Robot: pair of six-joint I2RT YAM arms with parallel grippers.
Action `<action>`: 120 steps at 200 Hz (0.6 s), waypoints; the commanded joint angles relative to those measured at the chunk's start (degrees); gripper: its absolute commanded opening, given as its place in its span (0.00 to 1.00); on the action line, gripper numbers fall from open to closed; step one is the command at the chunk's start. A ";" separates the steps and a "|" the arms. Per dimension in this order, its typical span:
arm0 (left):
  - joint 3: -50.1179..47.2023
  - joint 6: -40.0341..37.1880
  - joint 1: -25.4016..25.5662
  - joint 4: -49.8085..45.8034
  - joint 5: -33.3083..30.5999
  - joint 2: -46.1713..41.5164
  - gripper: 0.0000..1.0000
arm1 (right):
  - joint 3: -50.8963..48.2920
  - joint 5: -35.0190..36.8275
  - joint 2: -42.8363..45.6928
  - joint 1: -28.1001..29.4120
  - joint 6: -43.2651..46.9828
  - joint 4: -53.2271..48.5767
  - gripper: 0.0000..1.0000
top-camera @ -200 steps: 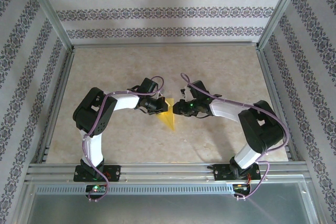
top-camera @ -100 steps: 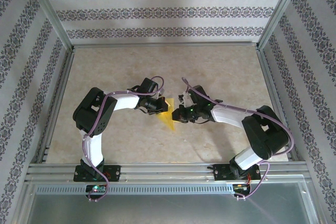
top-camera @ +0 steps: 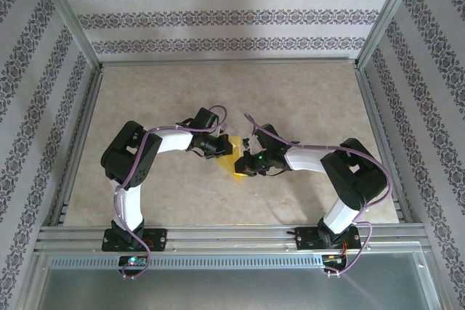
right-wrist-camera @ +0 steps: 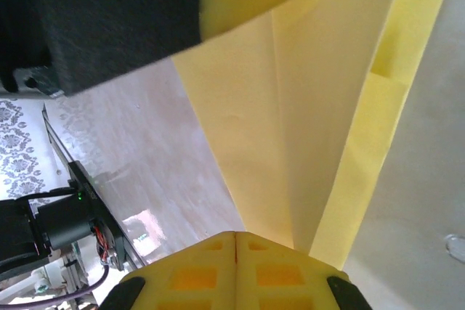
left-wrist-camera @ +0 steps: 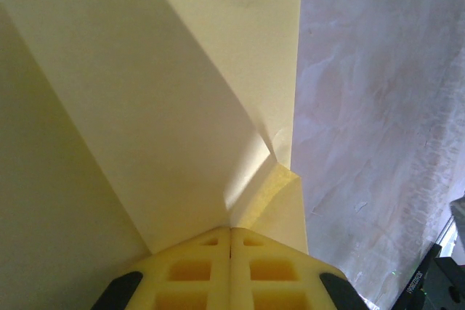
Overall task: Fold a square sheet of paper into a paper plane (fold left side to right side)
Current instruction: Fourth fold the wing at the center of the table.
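Observation:
The square sheet of paper [top-camera: 232, 156] is yellow and creased into a pointed shape with folded flaps, lying mid-table between the two arms. My left gripper [top-camera: 222, 147] is shut on its upper left part; in the left wrist view the pads [left-wrist-camera: 196, 270] meet where the paper's layers [left-wrist-camera: 182, 107] converge. My right gripper [top-camera: 245, 165] is shut on the lower right part. In the right wrist view its gripper [right-wrist-camera: 236, 236] is closed at the base of the creased paper [right-wrist-camera: 305, 121]. The left gripper's dark body [right-wrist-camera: 109, 19] shows above the sheet there.
The beige marbled tabletop [top-camera: 290, 92] stretches away behind the arms. Patterned walls and metal posts [top-camera: 69, 27] close in three sides. An aluminium rail [top-camera: 232, 236] with both arm bases runs along the near edge. The right arm's dark link [left-wrist-camera: 432, 281] sits close to the paper.
My right gripper has slid left and nearer along the paper's edge and its jaws have shut. The paper looks more bunched between the grippers. The left arm has stayed put.

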State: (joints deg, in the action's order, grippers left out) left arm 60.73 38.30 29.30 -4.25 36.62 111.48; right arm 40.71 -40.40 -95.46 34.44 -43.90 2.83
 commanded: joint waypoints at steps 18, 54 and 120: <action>-1.90 -0.56 0.54 -4.67 -4.11 1.37 0.04 | -1.33 -0.20 -0.47 0.89 -0.66 0.80 0.00; -1.92 -0.51 0.52 -4.76 -4.19 1.46 0.04 | -2.12 0.06 0.51 1.32 -0.76 0.60 0.00; -1.89 -0.52 0.56 -4.80 -4.19 1.46 0.04 | -2.30 1.05 0.01 1.47 0.01 -0.48 0.00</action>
State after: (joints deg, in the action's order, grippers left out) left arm 60.73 38.30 29.30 -4.25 36.62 111.48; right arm 39.07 -40.36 -95.46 35.42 -44.49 3.07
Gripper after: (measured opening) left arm 0.054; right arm 0.060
